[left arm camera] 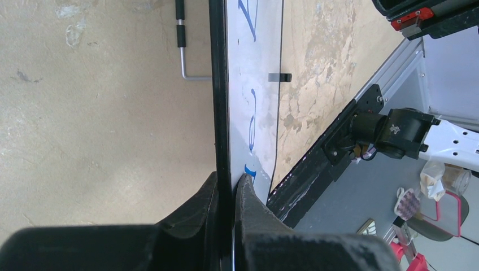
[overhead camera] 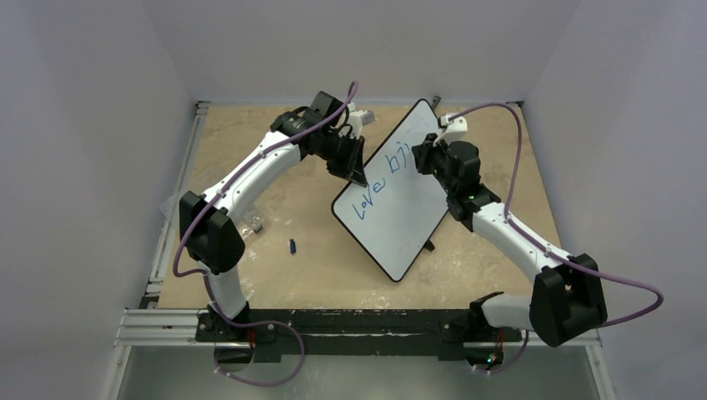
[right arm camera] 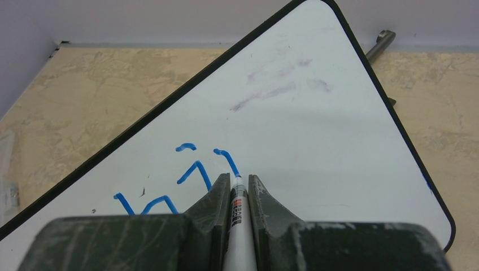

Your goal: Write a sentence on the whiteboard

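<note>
— Where is the whiteboard (overhead camera: 398, 200) to be found?
— It is seen at the middle of the table (overhead camera: 317, 267), turned cornerwise between the two arms; its left edge is taken between the fingers of the left gripper (left arm camera: 229, 183), which is closed on the black rim.
— And the right gripper (right arm camera: 238, 182)?
— It is clamped on a marker (right arm camera: 238, 217); the blue tip is set against the white surface, at the end of the rightmost stroke.
— What can be read of the sentence (overhead camera: 379, 185)?
— "Love" is made out from above, followed by a few further strokes; only those further strokes are shown by the right wrist view, together with faint smudges (right arm camera: 277, 90) higher on the board.
— What is given by one view and not by another?
— A bent metal rod (left arm camera: 186, 51), lying on the table close by the board's rim, is shown plainly by the left wrist view; a small blue piece (overhead camera: 293, 246), lying apart on the table near the left arm, is shown only from above; the board is lifted off the table.
</note>
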